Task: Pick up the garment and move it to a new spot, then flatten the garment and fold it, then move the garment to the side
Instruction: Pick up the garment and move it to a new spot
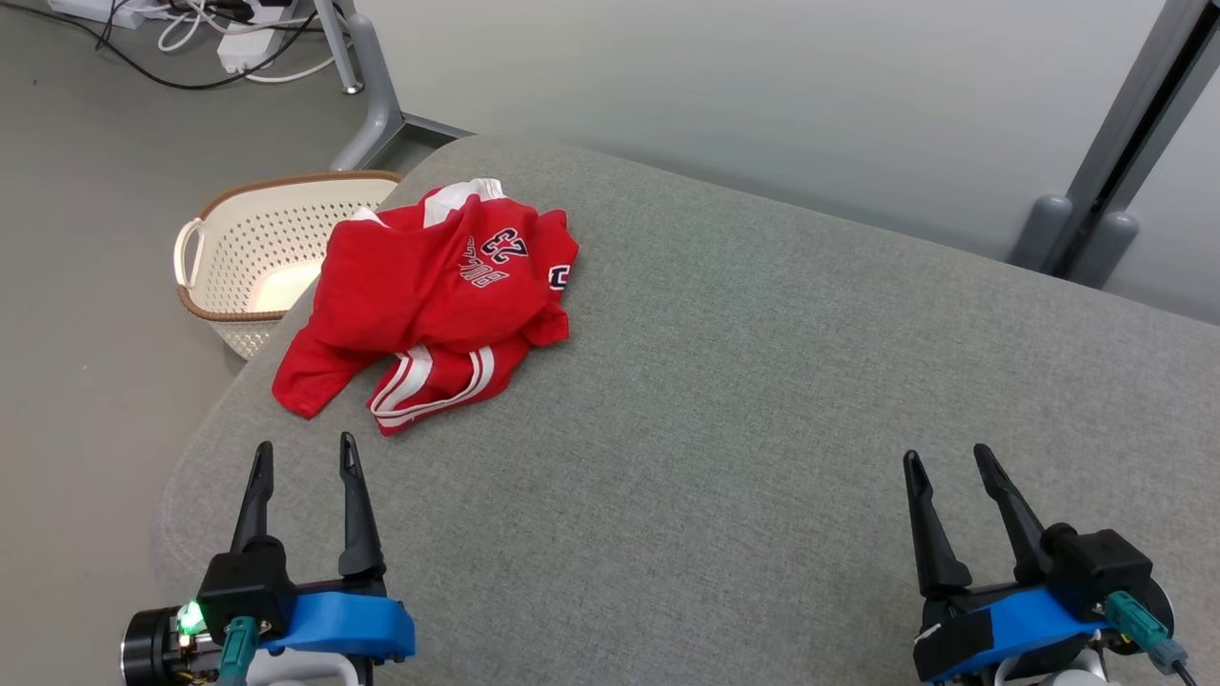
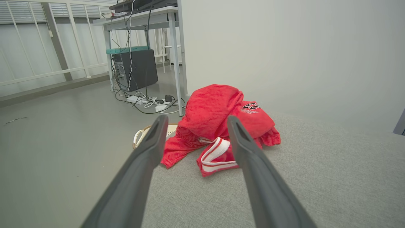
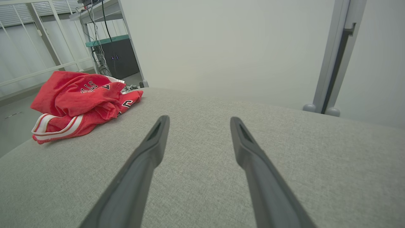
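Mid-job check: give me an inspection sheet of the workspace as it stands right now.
Surface: grey fabric cushion, smooth.
Job's things: red garment crumpled near the cushion's far left edge.
Clutter: nothing seen on the cushion.
Grippers: left gripper open, short of the garment; right gripper open above the cushion.
Cables: cables on the floor by a desk leg.
Surroundings: cream basket on the floor beside the cushion; pale wall behind.

Garment (image 1: 429,295): red jersey, white-striped trim, black-and-white "23" with lettering, upside down from my head. Crumpled in loose heap, folds overlapping, one striped edge and one red corner trailing toward me. Lies on grey cushion (image 1: 762,429), far left part, near rounded edge. Lettering maybe team name; too creased to read.
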Tool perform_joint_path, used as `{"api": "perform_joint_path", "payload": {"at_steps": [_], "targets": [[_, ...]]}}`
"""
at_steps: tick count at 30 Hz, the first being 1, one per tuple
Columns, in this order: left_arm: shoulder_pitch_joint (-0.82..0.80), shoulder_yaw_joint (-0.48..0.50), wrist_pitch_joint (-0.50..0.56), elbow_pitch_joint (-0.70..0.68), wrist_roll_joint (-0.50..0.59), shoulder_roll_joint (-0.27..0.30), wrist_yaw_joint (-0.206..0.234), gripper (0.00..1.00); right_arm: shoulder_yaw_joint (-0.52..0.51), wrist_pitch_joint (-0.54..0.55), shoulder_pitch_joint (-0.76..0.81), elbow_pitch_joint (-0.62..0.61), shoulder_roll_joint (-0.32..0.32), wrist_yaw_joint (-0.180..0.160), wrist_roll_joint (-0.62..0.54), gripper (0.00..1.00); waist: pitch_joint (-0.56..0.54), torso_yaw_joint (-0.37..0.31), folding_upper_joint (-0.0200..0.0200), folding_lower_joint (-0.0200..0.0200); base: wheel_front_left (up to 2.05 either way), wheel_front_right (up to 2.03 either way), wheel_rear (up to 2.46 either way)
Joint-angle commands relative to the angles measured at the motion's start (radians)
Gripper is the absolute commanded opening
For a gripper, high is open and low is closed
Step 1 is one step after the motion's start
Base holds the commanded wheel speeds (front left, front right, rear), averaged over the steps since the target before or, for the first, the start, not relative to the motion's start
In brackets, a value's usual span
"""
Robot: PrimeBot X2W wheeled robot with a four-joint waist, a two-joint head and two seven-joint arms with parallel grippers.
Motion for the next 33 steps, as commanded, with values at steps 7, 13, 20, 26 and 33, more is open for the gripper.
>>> {"api": "perform_joint_path", "payload": {"at_steps": [7,13,20,26,33], "targets": [[-0.015,0.016,-0.003,-0.007,-0.012,-0.001,0.004,1.00,0.004,-0.003,-0.013,0.001,-0.006,0.000,-0.011,1.00,0.009,-0.008,0.0000,0.0000,0.00,0.00,0.00],[-0.116,0.048,-0.003,-0.025,-0.014,0.034,-0.013,1.00,-0.003,-0.001,-0.030,-0.009,-0.006,0.000,-0.036,1.00,0.044,-0.040,0.0000,0.0000,0.00,0.00,0.00],[-0.311,0.111,-0.003,0.003,-0.032,0.100,-0.028,1.00,-0.013,0.023,-0.060,-0.056,-0.006,0.000,-0.080,1.00,0.114,-0.112,0.0000,0.0000,0.00,0.00,0.00],[-0.449,0.157,0.007,0.069,-0.063,0.167,-0.044,1.00,-0.027,0.047,-0.090,-0.126,-0.005,0.000,-0.113,1.00,0.196,-0.193,0.0000,0.0000,0.00,0.00,0.00],[-0.569,0.174,0.054,0.201,-0.089,0.235,-0.083,1.00,-0.044,0.066,-0.110,-0.197,-0.005,0.000,-0.138,1.00,0.277,-0.270,0.0000,0.0000,0.00,0.00,0.00]]}}
